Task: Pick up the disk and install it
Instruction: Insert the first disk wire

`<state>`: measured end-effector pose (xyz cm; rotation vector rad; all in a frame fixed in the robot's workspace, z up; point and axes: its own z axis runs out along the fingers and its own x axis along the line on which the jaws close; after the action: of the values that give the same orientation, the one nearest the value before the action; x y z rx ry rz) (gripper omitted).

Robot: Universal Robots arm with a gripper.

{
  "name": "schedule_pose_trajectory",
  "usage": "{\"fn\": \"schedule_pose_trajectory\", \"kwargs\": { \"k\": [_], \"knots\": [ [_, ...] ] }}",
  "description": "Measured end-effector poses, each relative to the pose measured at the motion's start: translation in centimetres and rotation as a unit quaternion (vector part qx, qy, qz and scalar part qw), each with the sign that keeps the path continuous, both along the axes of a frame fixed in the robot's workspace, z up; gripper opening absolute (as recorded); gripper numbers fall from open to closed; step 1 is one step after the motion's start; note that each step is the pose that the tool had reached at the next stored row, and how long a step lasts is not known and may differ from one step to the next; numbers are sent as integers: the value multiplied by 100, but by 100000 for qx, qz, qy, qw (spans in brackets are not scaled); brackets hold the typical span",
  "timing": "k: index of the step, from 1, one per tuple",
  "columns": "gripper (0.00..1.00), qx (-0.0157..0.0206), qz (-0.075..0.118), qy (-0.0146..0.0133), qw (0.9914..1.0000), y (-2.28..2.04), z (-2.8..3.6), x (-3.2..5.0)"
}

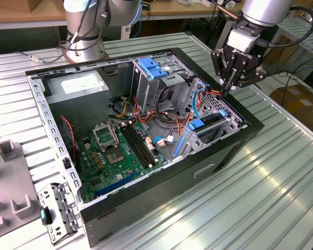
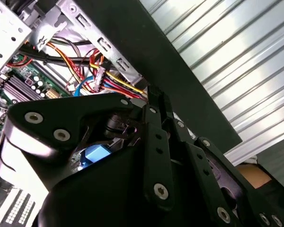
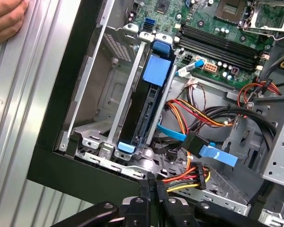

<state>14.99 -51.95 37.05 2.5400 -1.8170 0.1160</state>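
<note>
We are seeing the dark disk with blue plastic rails sitting on edge in the metal drive cage of the open black computer case. Our black claw is hanging just above, fingers pinched together, gripping a power cable.

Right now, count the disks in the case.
1. The disk stands on edge in the drive cage at a corner of the case, near the hand. More could be hidden inside the other cage.
</note>
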Motion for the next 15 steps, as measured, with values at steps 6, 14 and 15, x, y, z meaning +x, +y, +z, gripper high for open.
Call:
{"fn": "schedule_pose_trajectory", "kwargs": {
  "k": [6,14,15],
  "knots": [
    [17,12,-292,-3,100000,-1,0,-78],
    [17,3,-5072,-4,99871,0,-6,-89],
    [17,7,-5624,-5,99842,0,-8,-89]
  ]
}}
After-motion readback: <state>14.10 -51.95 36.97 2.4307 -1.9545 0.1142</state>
